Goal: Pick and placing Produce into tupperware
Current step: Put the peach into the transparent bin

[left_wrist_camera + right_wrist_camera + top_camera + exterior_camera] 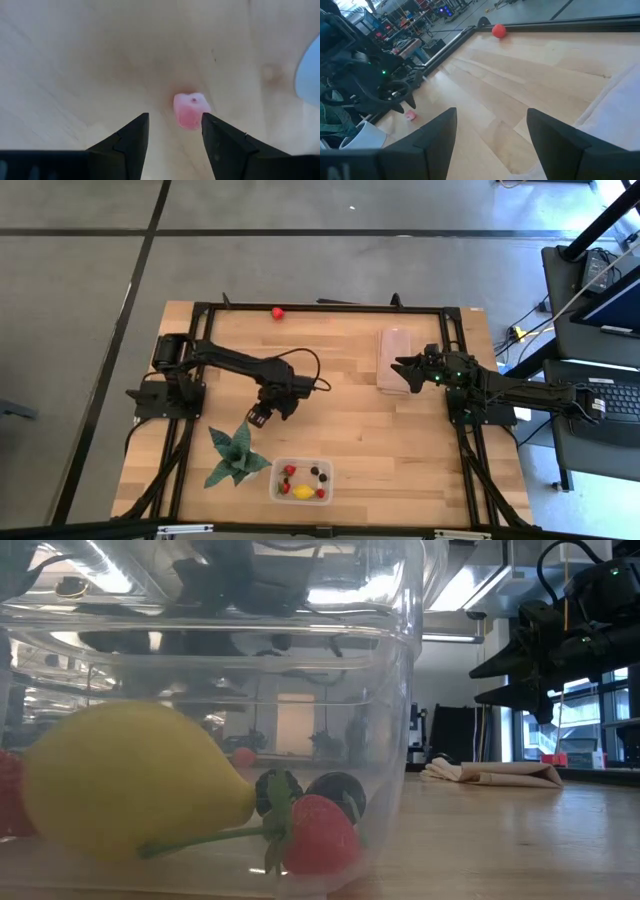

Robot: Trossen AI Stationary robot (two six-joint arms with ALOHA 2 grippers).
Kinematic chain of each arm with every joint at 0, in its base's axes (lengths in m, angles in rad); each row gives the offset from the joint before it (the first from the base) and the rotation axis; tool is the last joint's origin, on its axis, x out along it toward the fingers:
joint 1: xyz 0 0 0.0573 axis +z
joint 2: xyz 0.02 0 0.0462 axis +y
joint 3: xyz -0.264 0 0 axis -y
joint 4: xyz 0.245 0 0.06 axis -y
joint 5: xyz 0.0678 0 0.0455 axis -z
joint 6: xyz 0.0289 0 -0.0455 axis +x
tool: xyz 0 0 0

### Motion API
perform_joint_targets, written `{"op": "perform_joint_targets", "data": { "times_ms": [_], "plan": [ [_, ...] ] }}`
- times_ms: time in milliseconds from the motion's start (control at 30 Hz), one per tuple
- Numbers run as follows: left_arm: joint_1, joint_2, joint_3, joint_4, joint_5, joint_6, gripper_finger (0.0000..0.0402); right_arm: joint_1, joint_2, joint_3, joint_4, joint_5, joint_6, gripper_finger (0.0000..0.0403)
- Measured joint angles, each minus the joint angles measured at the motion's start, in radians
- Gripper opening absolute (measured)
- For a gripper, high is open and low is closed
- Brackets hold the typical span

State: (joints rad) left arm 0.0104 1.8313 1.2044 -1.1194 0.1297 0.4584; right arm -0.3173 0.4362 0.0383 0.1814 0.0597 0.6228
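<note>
Produce (303, 479) sits in the tupperware (277, 492); left gripper (258, 417) points down, jaws open, empty. Only wrist views show a pink piece (191, 109) under it on the table (350, 430). Right gripper (405, 367) open over cloth (393, 345).

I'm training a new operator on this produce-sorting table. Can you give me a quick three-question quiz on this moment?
1. True or false: the round red fruit at the table's far edge is already in the tupperware.
2. Which gripper hangs over a small pink piece on the bare wood? A) left gripper B) right gripper C) neither
3. Fill in: the right gripper waits with jaws open over the folded ____.

Key: 1 false, it lies alone on the wood. 2 A, jaws open, pink piece not yet gripped. 3 cloth.
</note>
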Motion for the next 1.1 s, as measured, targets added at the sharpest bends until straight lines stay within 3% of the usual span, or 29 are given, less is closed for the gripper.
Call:
{"op": "perform_joint_targets", "data": {
  "times_ms": [500,1100],
  "plan": [
    [-0.014,0.0,-0.069,0.056,0.025,-0.066,0.0174,0.0,0.0,0.0,0.0,0.0,0.001,0.0243],
    [-0.027,0.001,-0.078,0.127,0.023,-0.112,0.0114,0.0,0.0,0.0,0.0,0.0,0.001,0.0243]
  ]
}}
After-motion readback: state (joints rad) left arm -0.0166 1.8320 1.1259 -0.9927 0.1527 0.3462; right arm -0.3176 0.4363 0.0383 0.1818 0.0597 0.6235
